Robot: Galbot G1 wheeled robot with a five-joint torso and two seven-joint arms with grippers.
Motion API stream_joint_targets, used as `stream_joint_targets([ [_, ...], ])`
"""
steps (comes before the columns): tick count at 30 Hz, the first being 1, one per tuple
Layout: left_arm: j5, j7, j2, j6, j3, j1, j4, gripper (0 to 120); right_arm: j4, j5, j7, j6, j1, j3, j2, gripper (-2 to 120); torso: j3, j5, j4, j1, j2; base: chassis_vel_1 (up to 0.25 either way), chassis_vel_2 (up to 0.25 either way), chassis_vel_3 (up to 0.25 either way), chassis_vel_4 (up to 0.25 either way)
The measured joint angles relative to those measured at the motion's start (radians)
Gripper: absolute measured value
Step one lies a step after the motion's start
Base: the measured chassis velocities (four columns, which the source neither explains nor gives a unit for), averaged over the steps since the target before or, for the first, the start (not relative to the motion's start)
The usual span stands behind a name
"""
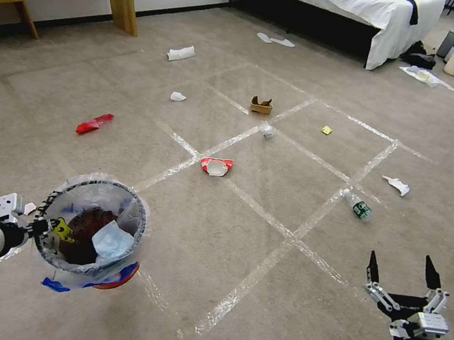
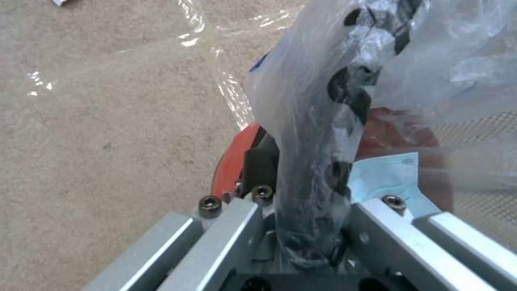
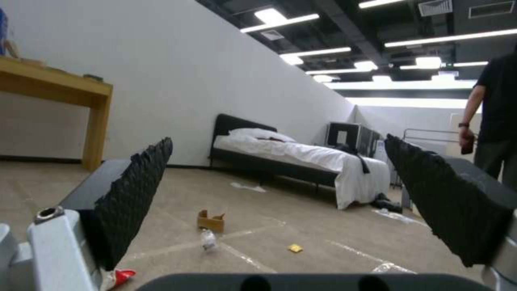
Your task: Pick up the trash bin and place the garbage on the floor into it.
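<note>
Wide beige short-pile carpet, the floor (image 1: 275, 296), crossed by shiny crinkled tape lines in a grid. Low on the robot's left hangs the trash bin (image 1: 88, 230), round black wire mesh under a crumpled clear bag, red base, blue patches, a small yellow tag (image 1: 62, 229) at the rim, lifted off the carpet. The left claw (image 1: 32, 226) is clamped on its rim; the left wrist view shows bag-wrapped mesh squeezed between the metal fingers (image 2: 377, 226). Inside lies a soft pale blue face mask (image 1: 111, 241). On the right, the right claw (image 1: 400, 271) hovers over bare carpet, its ridged black tips spread wide and holding nothing. Garbage dots the grid: a red-and-white paper bowl (image 1: 216, 166) on a tape line, a folded brown cardboard tray (image 1: 261, 105) farther out, a flat red wrapper (image 1: 93, 123) to the left, a small clear bottle (image 1: 358, 205) with a green label to the right, crumpled white tissues (image 1: 181, 53), and a tiny yellow scrap (image 1: 326, 130).
</note>
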Motion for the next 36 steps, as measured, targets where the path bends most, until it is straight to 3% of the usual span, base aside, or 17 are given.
stream_joint_targets([
  [21, 0.0, 0.004, -0.003, -0.002, 0.01, -0.009, 0.012, 1, -0.03, -0.042, -0.002, 0.018, 0.016, -0.023, 0.015, 100, 0.0, 0.0, 0.0, 0.0, 0.0, 0.0, 0.0, 0.0, 0.0],
  [36, 0.01, 0.008, -0.029, -0.005, 0.022, -0.004, 0.012, 1, -0.04, -0.069, 0.003, 0.019, 0.034, -0.043, 0.016, 100, 0.0, 0.0, 0.0001, 0.0, 0.0, -0.015, 0.016, 0.014, -0.016],
])
